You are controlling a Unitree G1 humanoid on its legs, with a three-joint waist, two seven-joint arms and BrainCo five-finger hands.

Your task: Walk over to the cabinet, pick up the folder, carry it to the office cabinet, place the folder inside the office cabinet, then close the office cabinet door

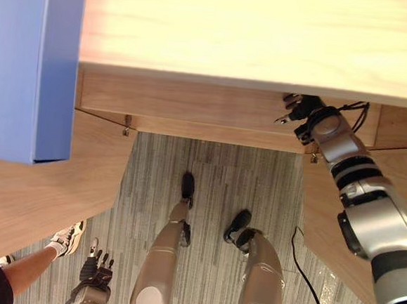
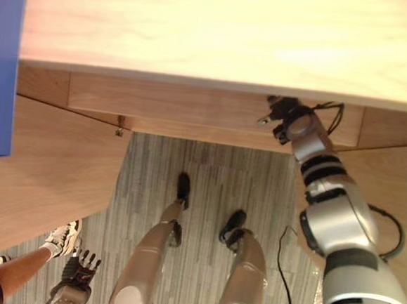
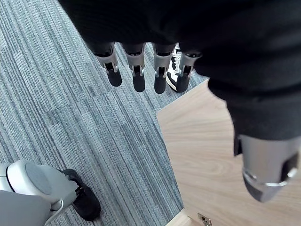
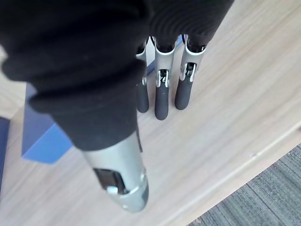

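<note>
A blue folder (image 1: 27, 61) lies flat on the light wooden cabinet top (image 1: 255, 29) at the far left. My right hand (image 1: 300, 109) is raised to the cabinet's front edge, well to the right of the folder. In the right wrist view its fingers (image 4: 161, 101) are straight above the wooden shelf inside the cabinet, holding nothing, with a blue folder (image 4: 44, 136) off to one side. My left hand (image 1: 95, 276) hangs low by my side, its fingers (image 3: 138, 75) straight and pointing at the carpet.
Two wooden door panels swing out from the cabinet, one at the left (image 1: 30, 202) and one at the right (image 1: 339, 226), with grey striped carpet (image 1: 215, 181) between them. A person's leg and white shoe (image 1: 66, 240) are close to my left hand.
</note>
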